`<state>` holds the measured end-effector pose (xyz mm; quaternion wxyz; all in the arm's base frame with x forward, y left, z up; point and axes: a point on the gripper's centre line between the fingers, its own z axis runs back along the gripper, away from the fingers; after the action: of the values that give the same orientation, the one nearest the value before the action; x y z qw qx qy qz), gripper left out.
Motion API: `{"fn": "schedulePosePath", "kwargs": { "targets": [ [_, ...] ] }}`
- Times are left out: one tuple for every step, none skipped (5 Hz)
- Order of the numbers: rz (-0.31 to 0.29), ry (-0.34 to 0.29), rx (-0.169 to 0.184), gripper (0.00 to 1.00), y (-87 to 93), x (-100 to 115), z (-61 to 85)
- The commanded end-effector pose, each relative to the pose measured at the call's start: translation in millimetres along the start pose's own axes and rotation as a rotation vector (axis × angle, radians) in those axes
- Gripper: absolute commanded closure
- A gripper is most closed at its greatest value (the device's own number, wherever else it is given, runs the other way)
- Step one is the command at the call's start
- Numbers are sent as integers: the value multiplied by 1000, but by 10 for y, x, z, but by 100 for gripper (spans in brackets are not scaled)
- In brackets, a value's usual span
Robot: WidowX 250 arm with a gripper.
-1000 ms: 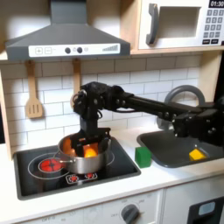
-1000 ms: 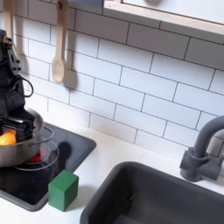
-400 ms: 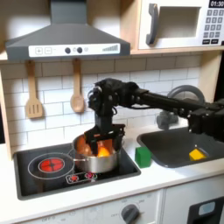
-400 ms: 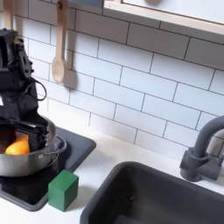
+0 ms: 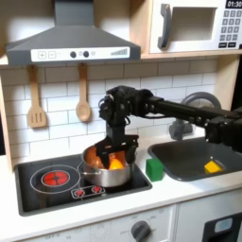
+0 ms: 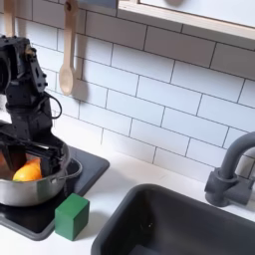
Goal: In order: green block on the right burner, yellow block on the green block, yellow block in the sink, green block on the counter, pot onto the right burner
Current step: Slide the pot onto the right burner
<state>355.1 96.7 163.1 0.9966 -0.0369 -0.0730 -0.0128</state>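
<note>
On the black cooktop (image 5: 57, 184) sits the pot (image 5: 102, 168), an orange piece (image 6: 28, 172) inside, the gripper (image 5: 118, 148) open and lowered into it, the green block (image 5: 154, 169) on the counter (image 6: 120, 184) beside it toward the sink (image 5: 194, 159), which holds the yellow block (image 5: 213, 166).

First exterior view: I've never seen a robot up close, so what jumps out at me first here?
Most striking is the black arm reaching over the cooktop, its gripper down at the shiny pot on the burner at the first exterior view's right, an orange piece inside. Beside the cooktop a green block sits on the counter, and a yellow block lies in the sink.
</note>
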Motion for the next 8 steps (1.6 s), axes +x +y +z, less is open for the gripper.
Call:
{"fn": "schedulePosePath", "kwargs": {
  "targets": [
    [-79, -28, 77, 0, 7, 102, 209],
    [-107, -55, 81, 0, -31, 148, 396],
    [-116, -44, 57, 0, -70, 106, 505],
    [-129, -23, 46, 0, -112, 0, 596],
    [-155, -42, 37, 0, -210, -162, 739],
    [-181, -55, 29, 0, -349, -415, 835],
    [-184, -47, 24, 0, -407, -663, 838],
    [-184, -47, 31, 0, -421, -872, 860]
  ]
}}
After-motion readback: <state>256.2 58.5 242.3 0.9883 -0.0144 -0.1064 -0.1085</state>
